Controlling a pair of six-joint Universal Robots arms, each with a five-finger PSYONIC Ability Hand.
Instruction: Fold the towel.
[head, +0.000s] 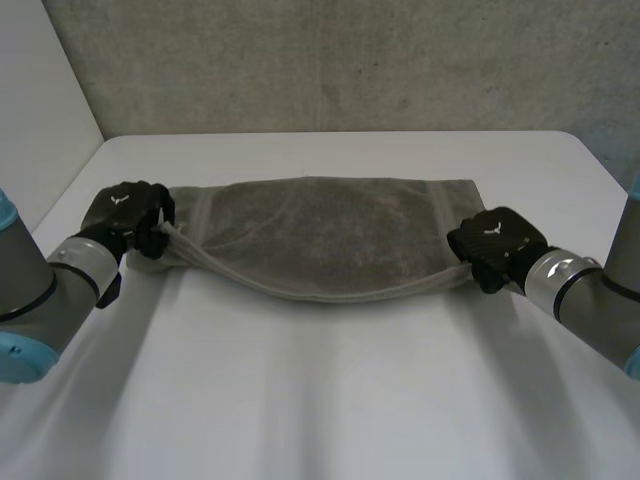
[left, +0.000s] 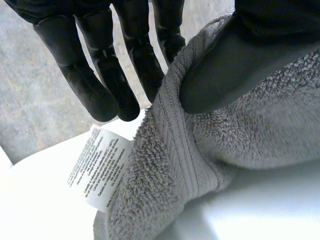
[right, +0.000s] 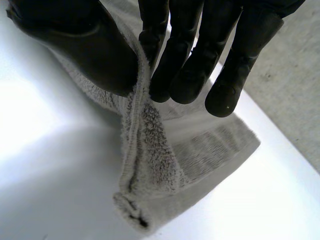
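Note:
A grey towel (head: 320, 235) lies across the white table (head: 330, 400), its near edge lifted and stretched between my two hands. My left hand (head: 128, 215) pinches the towel's left end between thumb and straight fingers (left: 107, 75); the towel (left: 210, 145) bunches under the thumb, and a white care label (left: 100, 170) hangs by it. My right hand (head: 495, 245) pinches the towel's right end, its doubled hem (right: 145, 150) held between thumb and fingers (right: 185, 55). The near edge sags in the middle.
A grey wall (head: 330, 60) rises behind the table's far edge. A pale panel (head: 40, 90) stands at the left. Bare table stretches from the towel to the near edge.

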